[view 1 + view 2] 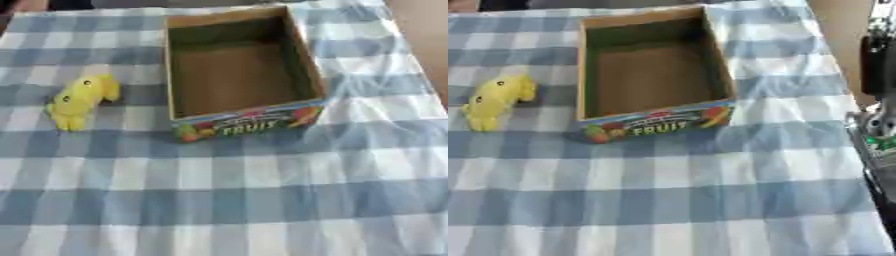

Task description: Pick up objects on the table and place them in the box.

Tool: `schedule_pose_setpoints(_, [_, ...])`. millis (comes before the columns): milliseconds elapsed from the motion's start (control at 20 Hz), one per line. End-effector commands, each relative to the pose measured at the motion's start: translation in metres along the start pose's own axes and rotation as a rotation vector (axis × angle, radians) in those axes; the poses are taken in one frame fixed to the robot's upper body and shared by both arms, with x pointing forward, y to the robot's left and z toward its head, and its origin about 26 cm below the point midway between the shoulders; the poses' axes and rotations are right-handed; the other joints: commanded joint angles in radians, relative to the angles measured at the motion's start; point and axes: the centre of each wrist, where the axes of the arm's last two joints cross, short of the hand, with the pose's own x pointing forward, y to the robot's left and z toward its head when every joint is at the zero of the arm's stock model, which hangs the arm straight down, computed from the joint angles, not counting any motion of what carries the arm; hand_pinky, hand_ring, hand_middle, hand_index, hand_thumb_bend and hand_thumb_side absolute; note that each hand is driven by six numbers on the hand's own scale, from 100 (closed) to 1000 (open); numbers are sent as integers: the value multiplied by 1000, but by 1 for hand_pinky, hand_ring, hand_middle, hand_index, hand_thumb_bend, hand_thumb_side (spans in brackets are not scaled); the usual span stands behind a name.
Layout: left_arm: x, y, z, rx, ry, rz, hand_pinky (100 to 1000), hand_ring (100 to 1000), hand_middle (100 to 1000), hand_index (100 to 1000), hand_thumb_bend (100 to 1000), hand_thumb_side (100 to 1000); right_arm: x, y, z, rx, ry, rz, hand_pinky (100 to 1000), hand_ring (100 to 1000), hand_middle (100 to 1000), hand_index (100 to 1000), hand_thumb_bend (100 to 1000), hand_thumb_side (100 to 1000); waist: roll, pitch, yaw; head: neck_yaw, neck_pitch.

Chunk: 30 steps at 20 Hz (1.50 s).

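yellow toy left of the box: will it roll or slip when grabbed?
The lumpy yellow plush-looking toy lies flat on the checked cloth, so rolling seems unlikely. Its matte, soft-looking surface is unlikely to slip between fingers. It looks small and probably light, so a nudge could slide it towards the open cardboard fruit box.

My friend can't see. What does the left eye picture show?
An open cardboard box with FRUIT printed on its front sits empty on a blue and white checked tablecloth. A yellow toy lies on the cloth to the box's left, apart from it. No robot hand shows.

blue-white checked tablecloth [219, 200] covers table; tan floor [424, 35] beyond right edge.
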Motion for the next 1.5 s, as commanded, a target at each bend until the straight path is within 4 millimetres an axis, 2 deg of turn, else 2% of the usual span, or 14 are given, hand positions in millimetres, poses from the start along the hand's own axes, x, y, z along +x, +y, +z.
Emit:
schedule_pose_setpoints(50, [7,1,-8,-22,-43,-13,764,844,743,954,100,946,4,-3,-8,9,-36,4,757,742,801,916,100,999,2,-25,0,5,-11])
schedule_pose_setpoints(500, [9,0,-11,-33,-53,-44,763,836,731,941,100,922,5,-3,-9,15,-36,0,755,738,798,915,100,974,5,-27,-6,-13,-7])
schedule_pose_setpoints(650, [10,1,-15,-39,-59,-93,767,833,723,934,100,868,5,-3,-9,15,-33,0,755,737,798,915,100,968,3,-30,-7,-16,-3])
schedule_pose_setpoints(700, [11,1,-18,-44,-68,-124,773,835,724,932,100,824,5,-3,-9,16,-32,1,755,737,797,915,100,964,3,-32,-6,-16,-1])
schedule_pose_setpoints(900, [22,0,-38,-114,-129,-344,793,842,730,916,100,791,4,-4,-8,16,-27,8,754,736,797,915,100,962,3,-43,1,-17,9])
schedule_pose_setpoints(950, [26,-2,-44,-147,-143,-411,804,840,718,904,100,754,4,-5,-8,17,-26,9,753,736,796,914,100,961,5,-48,3,-17,11])
schedule_pose_setpoints(1100, [36,-7,-59,-249,-161,-609,815,844,720,899,100,744,3,-5,-7,20,-22,12,753,735,796,914,100,960,6,-57,8,-19,15])
schedule_pose_setpoints(1300, [46,-15,-72,-454,-136,-860,847,869,746,1000,100,763,3,-6,-7,24,-22,18,753,735,798,914,100,964,7,-68,10,-18,15])
schedule_pose_setpoints(1500, [44,-22,-84,-667,-59,-1037,893,908,783,987,100,765,3,-7,-7,29,-21,22,752,735,798,915,100,957,8,-75,10,-16,13])
